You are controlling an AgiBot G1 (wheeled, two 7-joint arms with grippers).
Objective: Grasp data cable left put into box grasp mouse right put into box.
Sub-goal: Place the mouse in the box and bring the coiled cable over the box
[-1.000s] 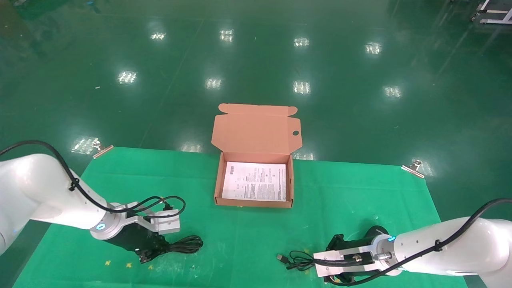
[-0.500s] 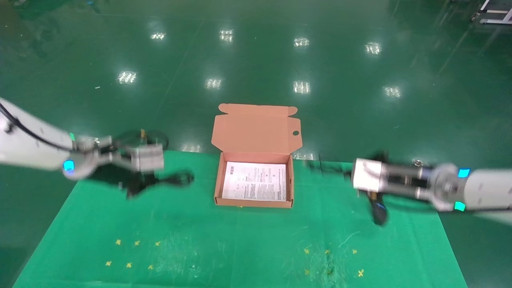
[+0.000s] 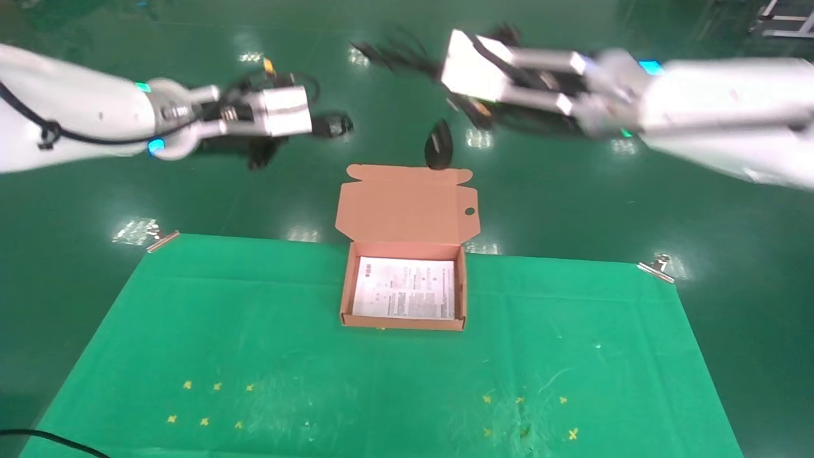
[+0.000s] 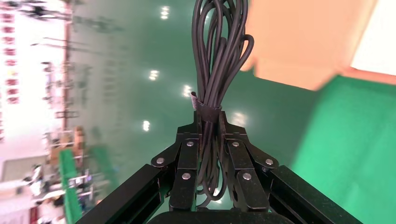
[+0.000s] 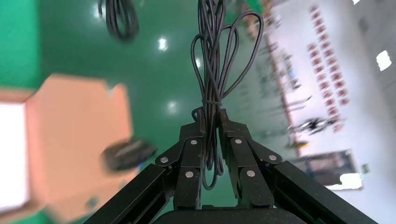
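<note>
The salmon box (image 3: 345, 289) stands open on the green cloth (image 3: 254, 331), a printed sheet on its floor and its flap lid (image 3: 407, 203) upright behind. My left gripper (image 3: 315, 127) is raised high at the left, beyond the lid, shut on the black data cable (image 4: 219, 56), whose bundle sticks out past the fingers (image 4: 187, 154). My right gripper (image 3: 448, 89) is high at the right, shut on the wound cord (image 5: 212, 70) of the mouse. The black mouse (image 3: 439, 145) dangles below it, just over the lid's top edge, and shows blurred in the right wrist view (image 5: 128, 154).
Metal clips (image 3: 658, 267) pin the cloth's far corners. Yellow cross marks (image 3: 210, 401) dot the cloth at front left and front right. A shiny green floor (image 3: 191, 191) lies beyond the table.
Both arms have risen from the cloth and swung up and inward toward the box. The data cable and the mouse left the table with them; the mouse now hangs by its cord.
</note>
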